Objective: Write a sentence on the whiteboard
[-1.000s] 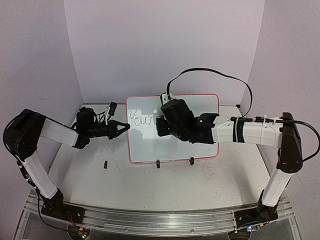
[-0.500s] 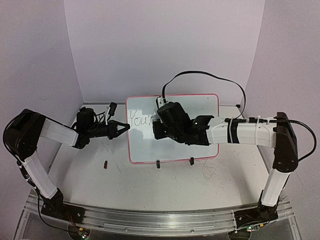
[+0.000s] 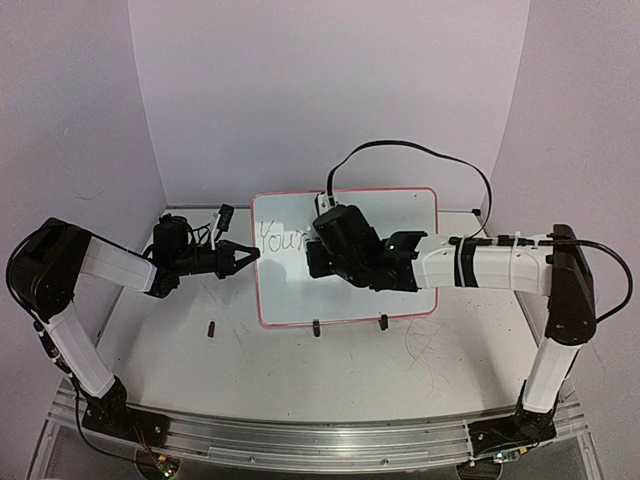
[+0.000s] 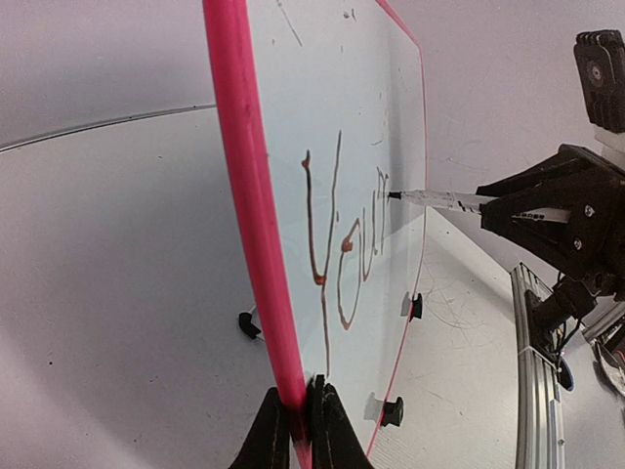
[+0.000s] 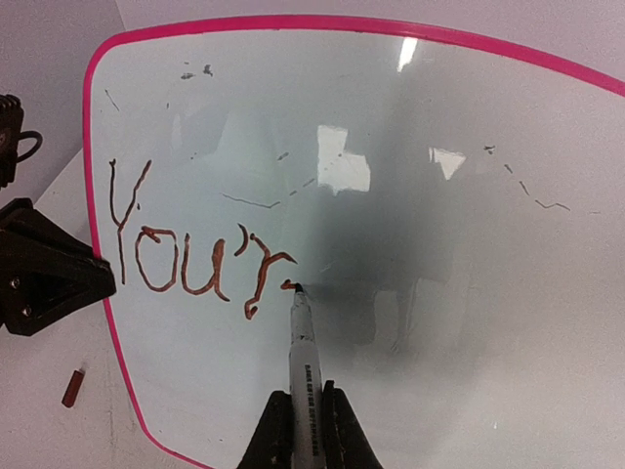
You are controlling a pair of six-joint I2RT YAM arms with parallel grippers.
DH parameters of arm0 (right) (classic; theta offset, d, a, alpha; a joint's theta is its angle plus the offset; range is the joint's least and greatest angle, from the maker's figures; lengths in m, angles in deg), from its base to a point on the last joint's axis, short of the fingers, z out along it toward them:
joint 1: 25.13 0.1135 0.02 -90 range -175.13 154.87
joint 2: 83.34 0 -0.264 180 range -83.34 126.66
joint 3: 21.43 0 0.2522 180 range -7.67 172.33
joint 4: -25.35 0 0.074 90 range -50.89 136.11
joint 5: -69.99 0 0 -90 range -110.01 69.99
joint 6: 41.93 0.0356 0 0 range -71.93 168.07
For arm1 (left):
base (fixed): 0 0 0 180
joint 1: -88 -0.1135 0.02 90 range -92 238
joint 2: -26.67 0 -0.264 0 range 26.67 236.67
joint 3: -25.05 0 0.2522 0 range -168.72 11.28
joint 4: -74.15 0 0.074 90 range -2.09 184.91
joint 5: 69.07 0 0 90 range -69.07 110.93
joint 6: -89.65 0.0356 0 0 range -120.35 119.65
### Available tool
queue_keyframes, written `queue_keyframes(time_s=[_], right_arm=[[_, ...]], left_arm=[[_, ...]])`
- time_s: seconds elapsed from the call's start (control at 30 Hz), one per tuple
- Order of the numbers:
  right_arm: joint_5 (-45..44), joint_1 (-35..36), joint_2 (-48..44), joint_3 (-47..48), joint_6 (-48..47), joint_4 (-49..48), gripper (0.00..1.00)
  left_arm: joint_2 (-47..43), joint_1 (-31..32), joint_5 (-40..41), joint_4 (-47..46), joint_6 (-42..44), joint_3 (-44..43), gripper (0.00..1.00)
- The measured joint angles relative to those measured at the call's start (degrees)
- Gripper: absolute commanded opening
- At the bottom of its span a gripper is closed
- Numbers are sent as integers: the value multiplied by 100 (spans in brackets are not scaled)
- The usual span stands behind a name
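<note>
While our left gripper [image 4: 298, 422] pinches the whiteboard [image 4: 361, 98] by its pink edge, we list: right gripper [image 5: 306, 422] clamping marker [image 5: 301, 342], tip touching sentence [image 5: 186, 259], "You'r".

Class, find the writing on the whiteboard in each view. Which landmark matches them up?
Top external: writing, left of centre, upper left of board.
Left wrist: writing, centre, running away along the board.
Right wrist: writing, left of centre, ending at the marker tip.
Landmark: pink frame, clamped by the left gripper.
</note>
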Motion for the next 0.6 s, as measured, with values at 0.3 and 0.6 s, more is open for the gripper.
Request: queue_keyframes(time_s=[0.3,0.6], right_arm=[[-265,15,-4,-2,159,-2,0],[-333,22,-7,-6,199,-23,0]], left_arm=[[0,0,3,0,0,2,0],[0,1,3,0,0,0,0]])
